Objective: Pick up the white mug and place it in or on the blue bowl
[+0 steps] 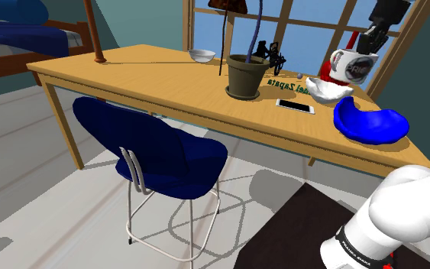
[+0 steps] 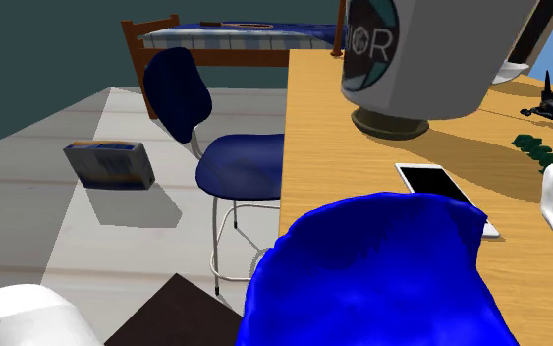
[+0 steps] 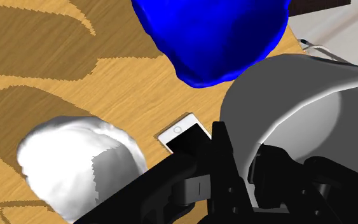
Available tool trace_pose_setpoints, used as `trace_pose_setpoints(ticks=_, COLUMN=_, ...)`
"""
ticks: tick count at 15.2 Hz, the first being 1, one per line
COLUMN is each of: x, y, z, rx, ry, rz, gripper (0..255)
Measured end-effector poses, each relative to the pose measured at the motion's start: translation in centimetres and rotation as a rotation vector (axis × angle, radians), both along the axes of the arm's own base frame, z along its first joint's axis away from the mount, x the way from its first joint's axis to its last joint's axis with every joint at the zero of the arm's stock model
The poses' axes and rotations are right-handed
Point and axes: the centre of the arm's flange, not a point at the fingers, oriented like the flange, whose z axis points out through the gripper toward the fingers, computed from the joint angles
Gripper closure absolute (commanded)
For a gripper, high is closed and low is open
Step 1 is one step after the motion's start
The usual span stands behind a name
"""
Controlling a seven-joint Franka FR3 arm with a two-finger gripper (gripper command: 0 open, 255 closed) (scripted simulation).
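The white mug (image 1: 353, 66) with a dark round logo hangs in the air above the desk, tilted, with my gripper (image 1: 364, 49) shut on its rim. In the wrist view the black fingers (image 3: 222, 156) clasp the mug's wall (image 3: 298, 95), one inside and one outside. The blue bowl (image 1: 370, 122) rests on the desk near its end, just below and beside the mug. In the second exterior view the mug (image 2: 412, 49) hovers beyond the blue bowl (image 2: 372, 275). Seen from the wrist, the bowl (image 3: 215, 32) lies ahead of the mug.
A white crumpled thing (image 1: 328, 89) and a phone (image 1: 295, 106) lie on the wooden desk (image 1: 144, 76) beside the bowl. A potted plant (image 1: 247, 75) and a small bowl (image 1: 202, 55) stand farther along. A blue chair (image 1: 160, 157) stands in front of the desk.
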Motion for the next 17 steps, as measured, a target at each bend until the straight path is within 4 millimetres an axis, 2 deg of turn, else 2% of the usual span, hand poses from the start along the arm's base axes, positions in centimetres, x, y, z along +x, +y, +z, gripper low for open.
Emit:
trace_pose_setpoints(ticks=6, x=-7.4, y=-2.9, z=0.4, rx=0.000, ry=0.000, rz=0.000, gripper=255)
trace_pose_setpoints(ticks=7, x=-8.1, y=-3.2, z=0.3, rx=0.000, ry=0.000, rz=0.000, gripper=255)
trace_pose_setpoints(ticks=17, x=-8.8, y=-3.5, z=-4.9, rx=0.000, ry=0.001, rz=0.001, gripper=255)
